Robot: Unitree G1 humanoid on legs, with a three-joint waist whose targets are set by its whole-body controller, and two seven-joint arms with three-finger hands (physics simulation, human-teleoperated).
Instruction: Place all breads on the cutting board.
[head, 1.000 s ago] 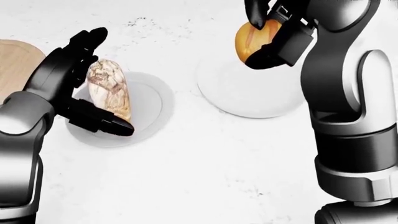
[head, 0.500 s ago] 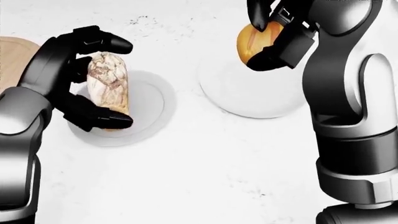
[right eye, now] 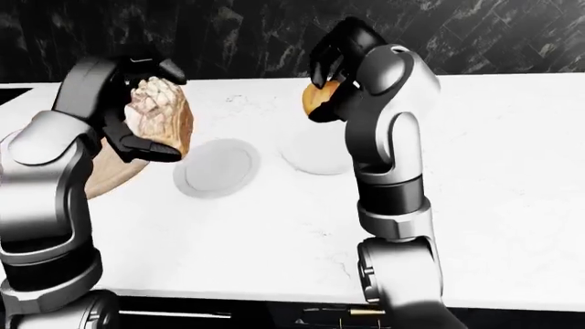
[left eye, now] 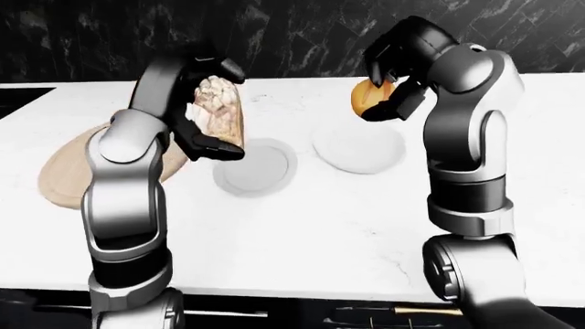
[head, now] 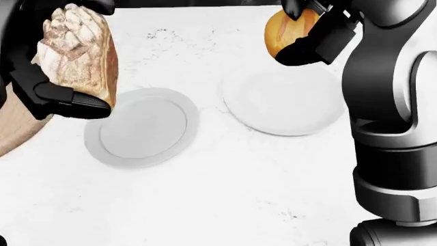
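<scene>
Cutting board (left eye: 64,171): we see it lying on the white counter (left eye: 302,233), at the far left of the left-eye view, left of the grey plate (left eye: 256,166).
Left hand (left eye: 187,103): our fingers are closed round the crusty loaf (left eye: 219,110), thumb under its lower end.
Crusty loaf: lifted clear, above the grey plate's left rim, between it and the cutting board.
Grey plate: bare on the counter.
White plate (left eye: 359,147): just right of the grey plate, apart from it.
Right hand (left eye: 398,58): we grip the round bun (left eye: 367,98) tightly.
Round bun: in the air over the white plate, well right of the grey plate.
</scene>
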